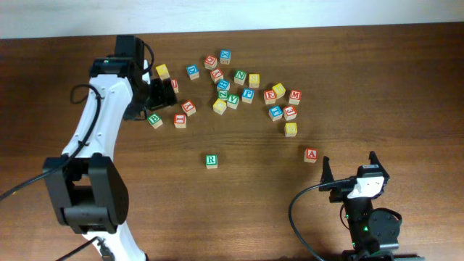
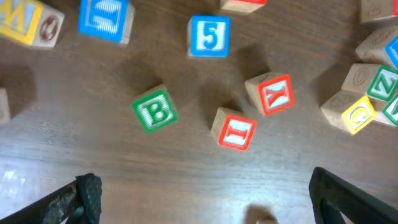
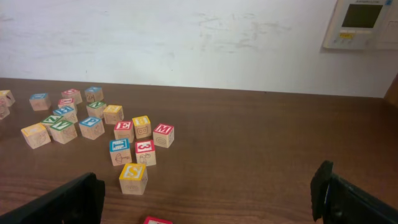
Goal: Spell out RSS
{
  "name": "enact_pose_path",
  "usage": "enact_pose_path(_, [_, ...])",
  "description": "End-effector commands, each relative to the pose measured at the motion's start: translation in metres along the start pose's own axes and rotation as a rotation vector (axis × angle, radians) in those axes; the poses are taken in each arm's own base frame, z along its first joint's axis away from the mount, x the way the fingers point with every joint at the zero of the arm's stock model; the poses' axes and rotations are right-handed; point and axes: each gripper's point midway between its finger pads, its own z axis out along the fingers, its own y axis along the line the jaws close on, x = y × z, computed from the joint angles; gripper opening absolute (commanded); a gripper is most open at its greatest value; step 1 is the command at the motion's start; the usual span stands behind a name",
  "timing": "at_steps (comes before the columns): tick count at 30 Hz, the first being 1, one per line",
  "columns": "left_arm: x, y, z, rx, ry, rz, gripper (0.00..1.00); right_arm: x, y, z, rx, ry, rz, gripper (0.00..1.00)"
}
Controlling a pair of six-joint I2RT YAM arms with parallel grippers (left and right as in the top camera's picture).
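Observation:
The green R cube [image 1: 211, 160] stands alone on the table in front of the pile. A yellow S cube [image 1: 291, 129] sits at the pile's near right edge and also shows in the right wrist view [image 3: 133, 177]. Other yellow cubes [image 1: 220, 106] lie in the pile, and I cannot read their letters. My left gripper [image 1: 156, 94] is open and empty above the pile's left end, just short of a green B cube [image 2: 154, 110]. Its jaws [image 2: 202, 199] hold nothing. My right gripper [image 1: 348, 171] is open and empty at the front right [image 3: 205, 199].
Several lettered cubes are scattered across the back middle [image 1: 239, 76]. A red I cube [image 2: 235, 129], a red Y cube [image 2: 273, 94] and a blue 5 cube [image 2: 209, 36] lie near the left gripper. A red A cube [image 1: 311, 154] sits just left of the right gripper.

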Motion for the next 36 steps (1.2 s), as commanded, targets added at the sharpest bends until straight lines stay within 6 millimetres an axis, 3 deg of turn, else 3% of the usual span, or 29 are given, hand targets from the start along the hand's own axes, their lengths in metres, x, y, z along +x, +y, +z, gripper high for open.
enact_pose_path(1, [-0.012,0.044,-0.039,-0.013,-0.025,-0.205,0.99,0.003,-0.002,0.0,0.011,0.005,0.001,0.98])
enact_pose_path(3, [0.0,0.09,-0.051,-0.048,0.026,-0.414,0.99,0.003,-0.002,0.0,0.011,0.005,0.001,0.98])
enact_pose_path(5, [0.017,0.115,-0.055,-0.08,0.09,-0.508,0.99,0.003,-0.002,0.0,0.011,0.005,0.001,0.98])
enact_pose_path(18, [0.023,0.119,-0.056,-0.089,0.114,-0.521,0.99,0.002,-0.002,0.0,0.01,0.001,0.002,0.98])
enact_pose_path(19, [0.023,0.119,-0.056,-0.089,0.114,-0.521,0.99,-0.009,0.019,-0.001,-0.117,-0.036,0.132,0.99])
enact_pose_path(20, [0.023,0.119,-0.056,-0.089,0.114,-0.521,0.99,-0.015,0.062,-0.012,-0.382,-0.008,0.342,0.98])
enact_pose_path(21, [0.023,0.118,-0.056,-0.089,0.114,-0.52,0.99,-0.014,0.088,-0.025,-0.545,0.052,0.446,0.99])
enact_pose_path(22, [0.023,0.118,-0.056,-0.089,0.114,-0.52,0.99,-0.031,0.097,-0.033,-0.633,0.037,0.553,0.98])
enact_pose_path(23, [0.023,0.119,-0.056,-0.089,0.114,-0.521,0.99,-0.067,0.095,-0.04,-0.672,-0.095,0.6,0.98])
enact_pose_path(24, [0.023,0.119,-0.056,-0.089,0.114,-0.521,0.99,-0.116,0.084,-0.056,-0.682,-0.329,0.565,0.98])
enact_pose_path(26, [0.023,0.118,-0.056,-0.089,0.114,-0.52,0.99,-0.184,0.048,-0.081,-0.543,-0.63,0.572,0.98])
enact_pose_path(27, [0.023,0.118,-0.056,-0.089,0.114,-0.52,0.99,-0.203,0.041,-0.083,-0.479,-0.643,0.513,0.98])
enact_pose_path(30, [0.023,0.119,-0.056,-0.089,0.114,-0.521,0.99,-0.239,0.05,-0.052,-0.39,-0.393,0.237,0.98])
enact_pose_path(31, [0.023,0.118,-0.056,-0.089,0.114,-0.52,0.99,-0.239,0.055,-0.028,-0.381,-0.208,0.165,0.98])
enact_pose_path(32, [0.023,0.118,-0.056,-0.089,0.114,-0.52,0.99,-0.23,0.054,0.002,-0.363,0.033,0.155,0.98])
enact_pose_path(34, [0.023,0.119,-0.056,-0.089,0.114,-0.521,0.99,-0.202,0.054,0.037,-0.341,0.377,0.203,0.98])
enact_pose_path(36, [0.023,0.118,-0.056,-0.089,0.114,-0.52,0.99,-0.152,0.069,0.071,-0.391,0.776,0.306,0.98])
